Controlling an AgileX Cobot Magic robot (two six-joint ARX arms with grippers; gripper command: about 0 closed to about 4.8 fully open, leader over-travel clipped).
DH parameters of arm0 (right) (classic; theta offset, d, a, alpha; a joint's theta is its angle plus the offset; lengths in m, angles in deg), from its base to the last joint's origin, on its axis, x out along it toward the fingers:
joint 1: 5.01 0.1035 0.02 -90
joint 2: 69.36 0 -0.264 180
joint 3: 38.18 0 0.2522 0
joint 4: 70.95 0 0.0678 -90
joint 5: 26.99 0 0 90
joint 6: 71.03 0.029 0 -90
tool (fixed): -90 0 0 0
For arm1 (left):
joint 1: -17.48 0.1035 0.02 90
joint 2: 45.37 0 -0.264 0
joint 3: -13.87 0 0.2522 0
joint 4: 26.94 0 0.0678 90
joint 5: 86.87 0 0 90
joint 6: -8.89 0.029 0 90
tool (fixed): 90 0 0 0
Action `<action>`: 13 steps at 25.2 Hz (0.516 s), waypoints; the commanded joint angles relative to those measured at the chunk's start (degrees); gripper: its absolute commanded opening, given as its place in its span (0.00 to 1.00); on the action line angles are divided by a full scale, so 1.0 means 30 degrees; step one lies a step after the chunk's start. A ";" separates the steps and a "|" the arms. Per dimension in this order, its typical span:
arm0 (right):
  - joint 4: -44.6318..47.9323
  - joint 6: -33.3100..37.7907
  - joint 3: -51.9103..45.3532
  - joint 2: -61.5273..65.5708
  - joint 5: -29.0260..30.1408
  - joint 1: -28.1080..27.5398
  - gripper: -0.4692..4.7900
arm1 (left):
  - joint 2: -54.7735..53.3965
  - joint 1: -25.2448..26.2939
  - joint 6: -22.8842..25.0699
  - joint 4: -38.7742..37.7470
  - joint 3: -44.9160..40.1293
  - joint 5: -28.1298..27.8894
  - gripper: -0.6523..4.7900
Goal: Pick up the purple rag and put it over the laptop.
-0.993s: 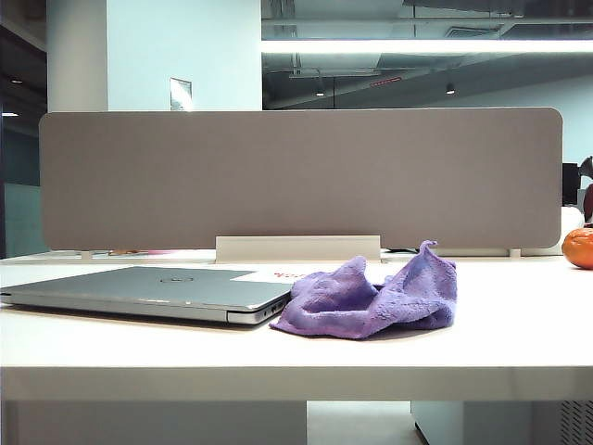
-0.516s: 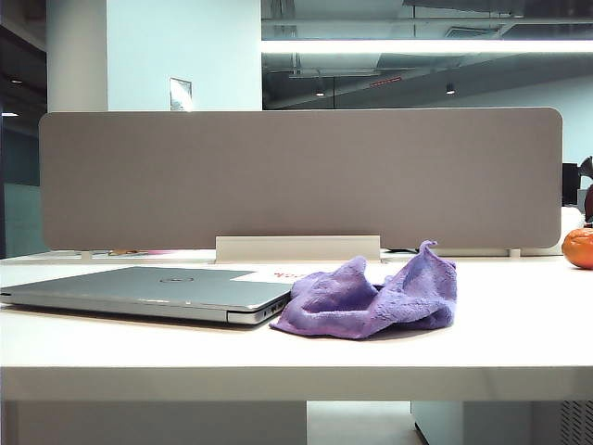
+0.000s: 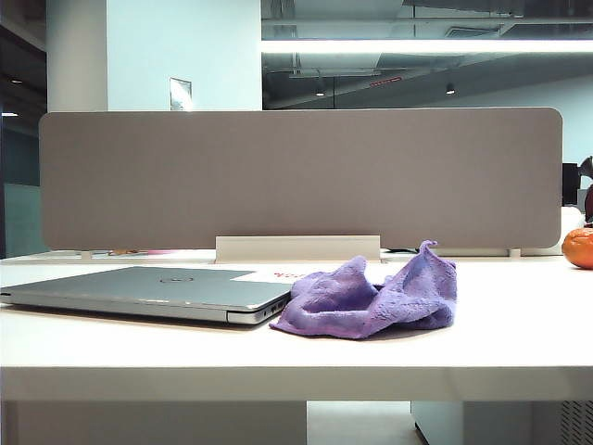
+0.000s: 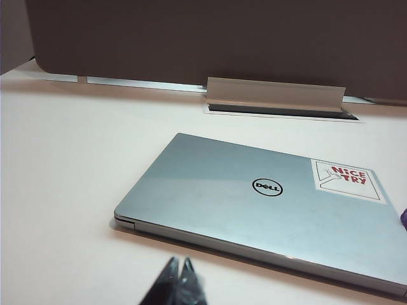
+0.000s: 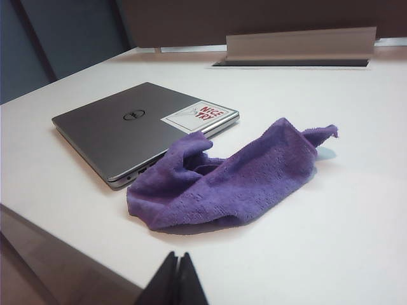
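Note:
The purple rag [image 3: 371,298] lies crumpled on the white table, one corner poking up, right beside the closed silver laptop [image 3: 148,289]. In the right wrist view the rag [image 5: 232,178] touches the laptop's [image 5: 127,127] near corner by its white sticker. My right gripper [image 5: 177,257] is shut and empty, short of the rag near the table's front edge. The left wrist view shows the laptop [image 4: 267,203] lid with its round logo. My left gripper [image 4: 179,262] is shut and empty, just in front of the laptop's front edge. Neither gripper shows in the exterior view.
A grey divider panel [image 3: 296,176] stands along the table's back edge, with a white cable tray [image 3: 296,247] at its foot. An orange round object [image 3: 578,247] sits at the far right. The table's front edge [image 3: 296,382] runs just ahead of the laptop and rag.
None in the exterior view; laptop and rag lie as before.

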 commanded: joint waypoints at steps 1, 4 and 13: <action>0.0124 0.0087 -0.0066 -0.0044 0.0109 0.0015 0.13 | -0.0022 -0.0015 -0.0124 0.0087 0.0066 0.0080 0.11; 0.0306 0.0087 -0.0066 -0.0044 0.0117 0.0015 0.13 | -0.0022 -0.0015 -0.0117 -0.0066 0.0066 0.0080 0.11; 0.0627 0.1129 -0.0066 -0.0044 0.0007 0.0015 0.11 | -0.0022 -0.0015 -0.0044 -0.1056 0.0066 0.0080 0.11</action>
